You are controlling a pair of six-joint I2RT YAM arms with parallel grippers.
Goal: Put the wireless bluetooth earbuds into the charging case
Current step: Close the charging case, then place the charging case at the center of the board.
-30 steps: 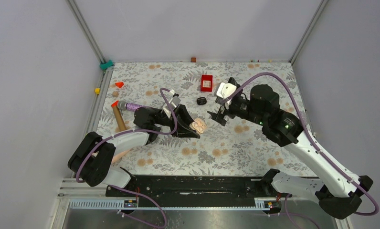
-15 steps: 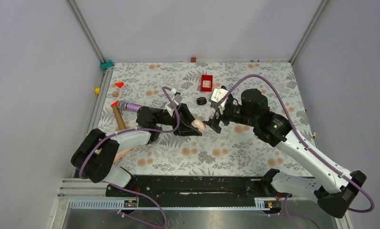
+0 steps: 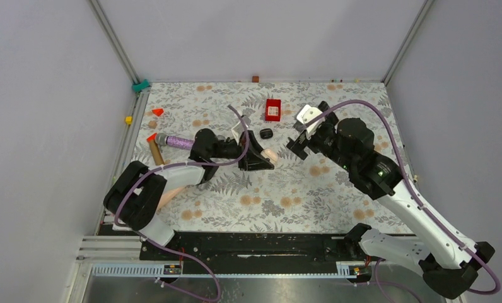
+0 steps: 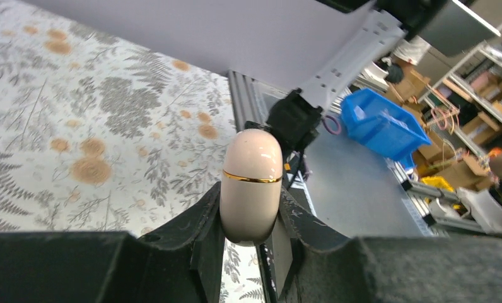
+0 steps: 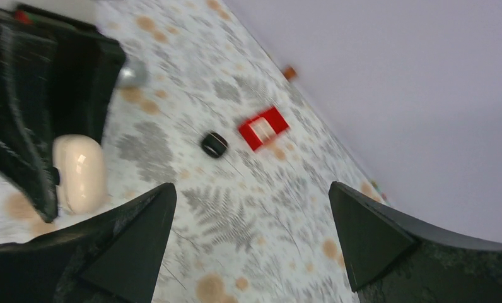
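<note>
**Top external view: left tool clamps pink capsule, black object lies loose**

Top external: left tool reaches across the middle of the floral surface, fingers closed tight on a pale pink capsule-shaped case. Left wrist view confirms it. The capsule's lower half is pinched between both fingers. The rounded end and a thin gold seam stick out beyond the fingertips. The seam looks closed.

Black object: small glossy black oval, flat on the surface. It lies just beyond the pink capsule, between it and the red box. Nothing touches it and it is apart from both tools. In the right wrist view the black object sits near the red box, on the side toward the left tool. That frame is motion-blurred.

Right tool: fingers spread wide, nothing between them but patterned surface. From above it sits to the right of the black object, pointing toward the left tool, with a clear gap to both.

Left side of the surface: a purple cylinder and a wooden stick, near each other. Two small orange cones lie by the left edge.
</note>
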